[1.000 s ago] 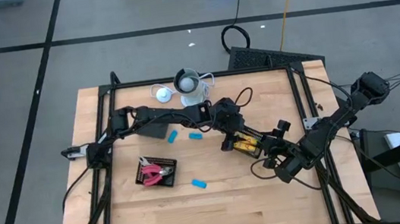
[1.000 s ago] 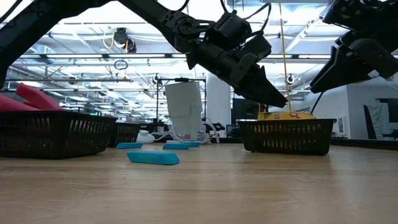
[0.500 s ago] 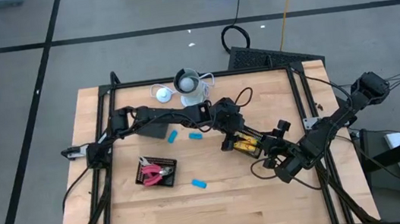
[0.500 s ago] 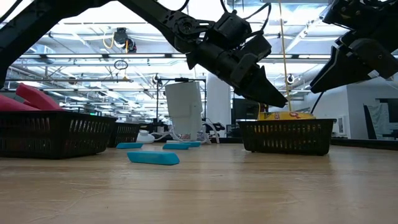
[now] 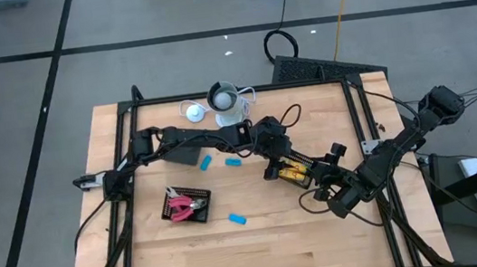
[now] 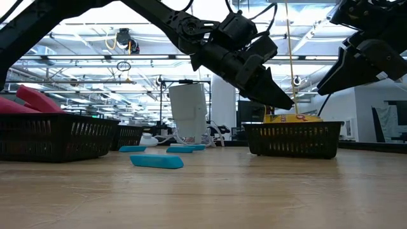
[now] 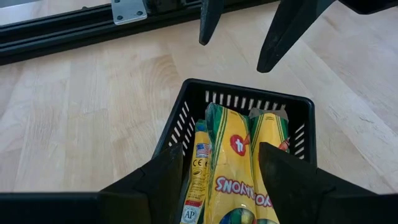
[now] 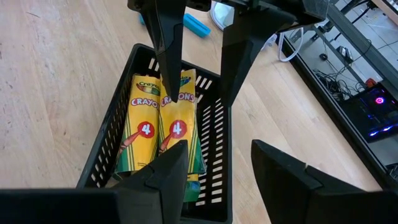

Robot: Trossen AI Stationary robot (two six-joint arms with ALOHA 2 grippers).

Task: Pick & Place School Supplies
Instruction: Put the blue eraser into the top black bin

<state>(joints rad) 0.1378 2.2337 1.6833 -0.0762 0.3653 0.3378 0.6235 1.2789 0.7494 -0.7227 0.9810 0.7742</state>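
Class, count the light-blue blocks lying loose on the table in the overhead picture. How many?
3. Two light-blue blocks lie beside the left arm; one lies near the pliers basket. The arms may hide more.

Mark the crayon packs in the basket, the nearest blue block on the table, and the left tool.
crayon packs [image 8: 163, 127]: right wrist view, on the yellow front of the packs.
nearest blue block [image 6: 156, 161]: low view, middle of its long side.
left tool [image 7: 219, 168]: left wrist view, midway between its open fingertips.
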